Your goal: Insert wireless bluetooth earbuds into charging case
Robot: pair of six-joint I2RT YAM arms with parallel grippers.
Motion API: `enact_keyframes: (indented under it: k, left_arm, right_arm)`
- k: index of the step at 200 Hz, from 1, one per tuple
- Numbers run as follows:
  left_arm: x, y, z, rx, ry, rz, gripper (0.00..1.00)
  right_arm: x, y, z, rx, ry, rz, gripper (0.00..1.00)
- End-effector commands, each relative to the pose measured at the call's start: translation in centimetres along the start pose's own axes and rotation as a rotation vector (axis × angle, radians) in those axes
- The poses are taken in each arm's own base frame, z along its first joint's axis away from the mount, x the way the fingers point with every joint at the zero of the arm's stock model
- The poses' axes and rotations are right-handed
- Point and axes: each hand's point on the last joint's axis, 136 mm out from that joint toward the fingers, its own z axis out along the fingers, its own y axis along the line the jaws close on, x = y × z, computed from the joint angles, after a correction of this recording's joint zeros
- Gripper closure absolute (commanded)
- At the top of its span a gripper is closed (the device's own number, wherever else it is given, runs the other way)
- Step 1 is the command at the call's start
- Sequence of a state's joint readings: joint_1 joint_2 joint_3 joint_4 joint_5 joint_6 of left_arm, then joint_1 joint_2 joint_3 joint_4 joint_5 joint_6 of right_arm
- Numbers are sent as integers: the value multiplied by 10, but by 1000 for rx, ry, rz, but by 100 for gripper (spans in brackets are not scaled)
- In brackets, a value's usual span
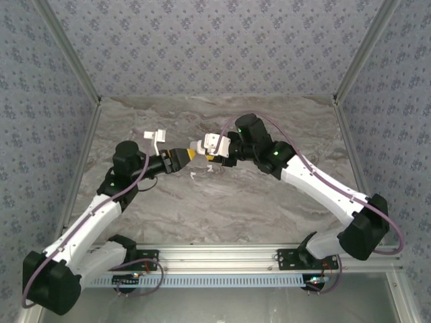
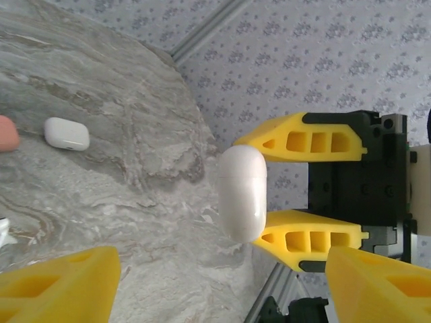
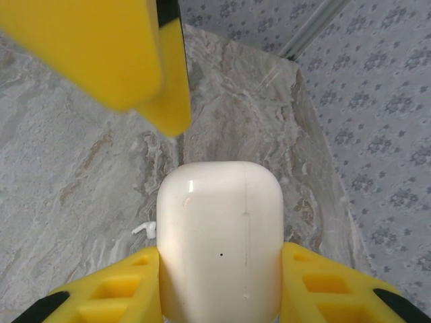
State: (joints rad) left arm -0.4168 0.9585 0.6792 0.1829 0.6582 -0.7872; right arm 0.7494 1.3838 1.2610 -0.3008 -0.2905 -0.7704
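Angling inward nose-to-nose: right fingers point(image 3: 108, 296) clamp white case point(image 3: 219, 242); left fingers point(image 2: 60, 286) spread, seemingly empty.

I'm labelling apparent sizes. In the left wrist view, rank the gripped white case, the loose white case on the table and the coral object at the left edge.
1. Held white case: largest, though nearest the camera.
2. Loose white case.
3. Coral object: cut off by the frame, so its rank is unsure.

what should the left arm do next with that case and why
Probably ease the left gripper forward onto the white case to open it: the right gripper clamps the case, which is closed, and the left gripper faces it open, not touching.
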Motion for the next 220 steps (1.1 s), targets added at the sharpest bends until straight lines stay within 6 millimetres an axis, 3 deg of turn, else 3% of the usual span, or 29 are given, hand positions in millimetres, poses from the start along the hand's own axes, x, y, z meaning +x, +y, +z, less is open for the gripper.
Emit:
enact_keyframes:
  k: [1, 47, 76, 170, 198, 220]
  left_arm:
    - [-9, -24, 6, 66, -4, 73, 26]
    - [-5, -34, 20, 103, 31, 93, 36]
    - [-6, -31, 24, 92, 31, 86, 47]
    - [-9, -27, 34, 99, 22, 73, 70]
    - [-10, -27, 35, 99, 14, 89, 76]
    - [-14, -24, 39, 98, -2, 105, 81]
  right_arm:
    - [-11, -1, -7, 22, -32, 8, 64]
    - [-14, 3, -4, 14, -37, 0, 64]
    - [-15, 5, -4, 3, -44, 2, 63]
    - [-12, 15, -3, -56, -43, 25, 59]
    - [-12, 5, -17, -29, -56, 98, 49]
    - [-21, -11, -43, 34, -141, 203, 38]
